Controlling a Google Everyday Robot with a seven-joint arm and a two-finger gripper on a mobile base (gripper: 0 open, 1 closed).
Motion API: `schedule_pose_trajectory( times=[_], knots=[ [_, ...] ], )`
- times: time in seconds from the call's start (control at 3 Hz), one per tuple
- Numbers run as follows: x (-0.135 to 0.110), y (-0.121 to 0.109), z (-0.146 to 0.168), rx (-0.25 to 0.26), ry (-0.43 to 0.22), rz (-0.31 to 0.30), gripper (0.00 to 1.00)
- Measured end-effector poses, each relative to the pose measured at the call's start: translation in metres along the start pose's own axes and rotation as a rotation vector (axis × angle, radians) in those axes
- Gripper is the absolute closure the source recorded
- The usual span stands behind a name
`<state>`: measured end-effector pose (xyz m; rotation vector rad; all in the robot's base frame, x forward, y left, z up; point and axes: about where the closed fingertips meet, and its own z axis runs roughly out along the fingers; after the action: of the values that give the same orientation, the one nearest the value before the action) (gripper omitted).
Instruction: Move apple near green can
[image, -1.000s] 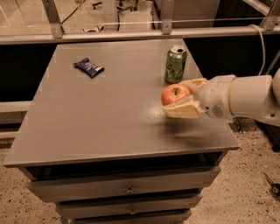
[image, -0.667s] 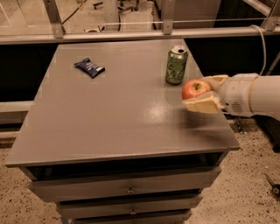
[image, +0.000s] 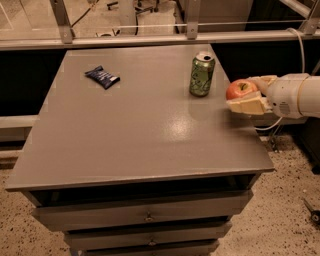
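The green can (image: 202, 75) stands upright at the back right of the grey table top (image: 140, 125). The red-orange apple (image: 241, 90) is held between the cream fingers of my gripper (image: 244, 95), a little above the table's right edge, just right of the can and apart from it. One finger (image: 246, 106) runs under and in front of the apple, the other (image: 262, 80) behind it. The white arm comes in from the right side.
A small dark blue snack packet (image: 102, 76) lies at the back left of the table. Drawers (image: 145, 217) sit under the top. A metal rail (image: 150, 40) runs behind the table. Speckled floor lies to the right.
My gripper has carried the apple to the right and slightly back, from over the table in front of the can to the table's right edge. The can and packet have not moved.
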<state>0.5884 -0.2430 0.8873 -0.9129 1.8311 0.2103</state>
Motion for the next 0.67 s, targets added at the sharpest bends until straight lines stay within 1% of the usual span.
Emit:
schedule_pose_trajectory(
  times=[0.33, 0.67],
  knots=[
    [0.0, -0.017, 0.025, -0.017, -0.021, 0.017, 1.0],
    [-0.006, -0.02, 0.053, -0.062, -0.053, 0.045, 1.0]
  ],
)
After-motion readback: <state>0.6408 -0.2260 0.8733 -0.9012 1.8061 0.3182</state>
